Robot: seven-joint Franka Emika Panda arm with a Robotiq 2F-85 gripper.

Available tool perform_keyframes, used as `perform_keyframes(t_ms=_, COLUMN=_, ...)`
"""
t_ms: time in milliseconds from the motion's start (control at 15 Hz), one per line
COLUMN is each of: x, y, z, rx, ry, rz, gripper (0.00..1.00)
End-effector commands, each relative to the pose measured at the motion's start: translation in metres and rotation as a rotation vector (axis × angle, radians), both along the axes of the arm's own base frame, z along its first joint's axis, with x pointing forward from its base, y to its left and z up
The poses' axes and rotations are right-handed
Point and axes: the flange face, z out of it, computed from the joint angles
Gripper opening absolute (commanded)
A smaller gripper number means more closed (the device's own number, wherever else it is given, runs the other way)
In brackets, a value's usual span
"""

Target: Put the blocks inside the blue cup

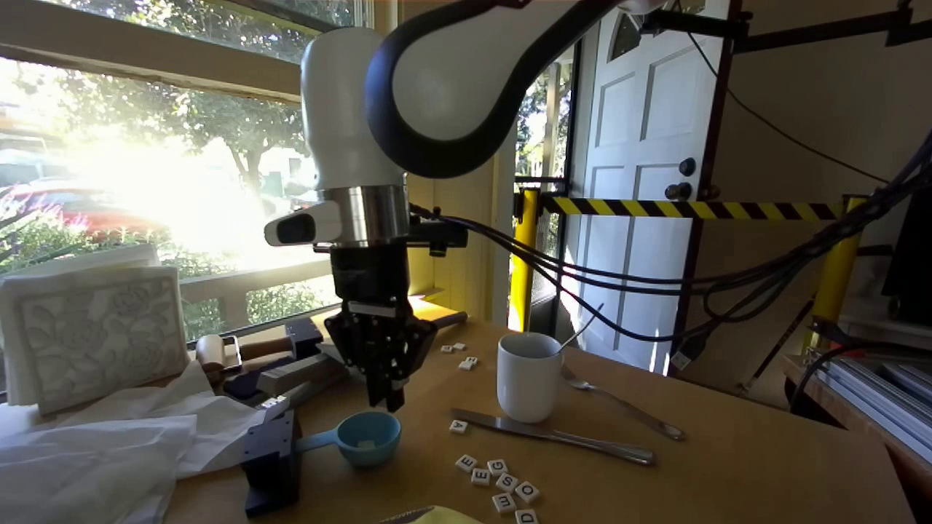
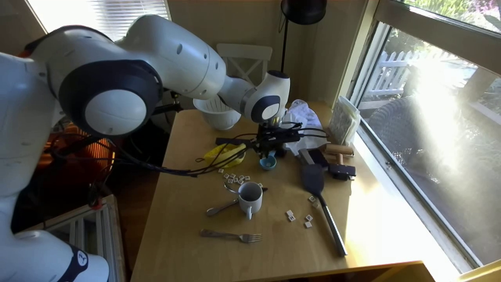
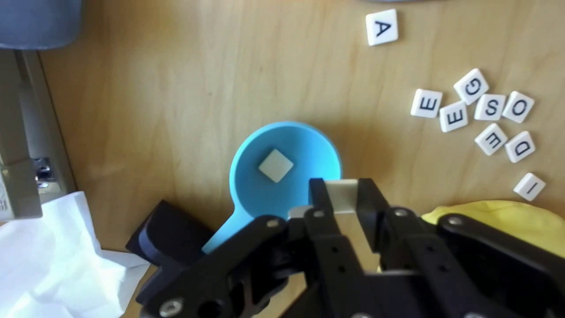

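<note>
The bench point(image 2: 274, 254) spread across the middle and bottom of an exterior view, with the white mug point(image 2: 255, 204) upright just below its centre. Smaller, the blue cup point(image 3: 304, 154) sat mid-frame in the wrist view, its handle point(image 3: 227, 229) pointing to the lower left. It looked like light plastic, likely to slide if nudged; the handle would be the place to steady it.

The fingers point(image 3: 370, 207) were clenched on a cream block point(image 3: 342, 196) — pinched by opposite edges, below and right of centre in the wrist view, overlapping the cup's lower right rim there. Whether it hung right over the hollow was hard to tell. A slight shift toward the cup's middle seemed wise before letting go.

A blank-faced block point(image 3: 276, 165), much the same size, lay flat inside the cup; lettered blocks point(image 3: 490, 107) were loose along the right of the wrist view, and stray blocks point(image 2: 291, 218) dotted the lower right of an exterior view. They should handle as light, stiff, hard to break and a bit slick — best taken squarely by two opposite sides, since a corner grip could make one spin away.
</note>
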Motion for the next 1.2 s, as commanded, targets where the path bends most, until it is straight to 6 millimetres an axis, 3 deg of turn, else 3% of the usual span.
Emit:
perform_keyframes(t_ms=0, x=0.000, y=-0.002, z=-0.010, rx=0.027, ry=0.032, rz=-0.042, gripper=0.12)
perform_keyframes(t_ms=67, x=0.000, y=-0.003, z=-0.013, rx=0.026, ry=0.032, rz=-0.047, gripper=0.47)
perform_keyframes(t_ms=133, x=0.001, y=-0.005, z=-0.014, rx=0.023, ry=0.023, rz=-0.058, gripper=0.47)
perform_keyframes(t_ms=600, x=0.005, y=-0.006, z=-0.016, rx=0.050, ry=-0.008, rz=-0.112, gripper=0.95)
perform_keyframes(t_ms=667, x=0.006, y=-0.006, z=-0.014, rx=0.058, ry=-0.011, rz=-0.115, gripper=0.99)
perform_keyframes(t_ms=867, x=0.004, y=-0.006, z=-0.012, rx=0.059, ry=-0.007, rz=-0.123, gripper=1.00)
perform_keyframes(t_ms=1133, x=-0.019, y=-0.020, z=0.000, rx=0.041, ry=0.056, rz=-0.339, gripper=1.00)
